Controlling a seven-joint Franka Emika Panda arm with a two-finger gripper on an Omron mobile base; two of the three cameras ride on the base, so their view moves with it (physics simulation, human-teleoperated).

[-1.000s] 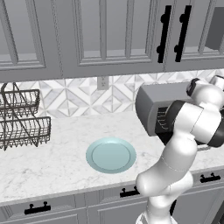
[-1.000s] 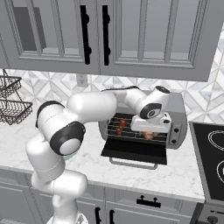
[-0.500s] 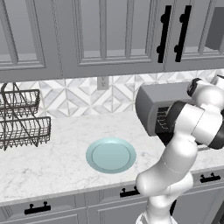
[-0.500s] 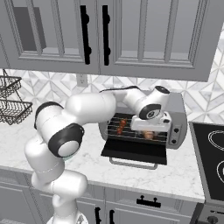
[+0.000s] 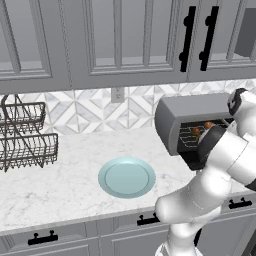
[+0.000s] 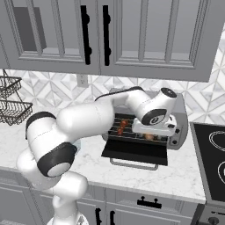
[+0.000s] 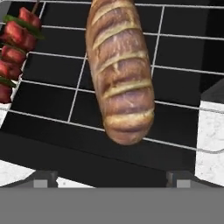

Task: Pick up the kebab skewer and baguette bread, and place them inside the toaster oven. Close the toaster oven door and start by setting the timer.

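The baguette bread [image 7: 118, 74] lies lengthwise on the wire rack [image 7: 175, 70] inside the toaster oven [image 6: 145, 99], free of my fingers. To its left on the same rack rests the kebab skewer [image 7: 15, 39], also seen as red chunks [image 6: 122, 126]. My gripper [image 7: 111, 179] is open just short of the loaf's near end, with its fingertips [image 7: 43, 177] wide apart and nothing between them. In the right base view the gripper [image 6: 153, 128] hovers at the oven mouth. The toaster oven door [image 6: 135, 151] hangs down flat, with its silver handle [image 6: 134, 165] toward the counter edge.
A pale blue plate [image 5: 126, 177] sits bare on the marble counter left of the oven [image 5: 192, 112]. A wire dish rack [image 5: 25, 135] stands at the far left. A black stovetop [image 6: 211, 154] borders the oven's right side. Wall cabinets hang overhead.
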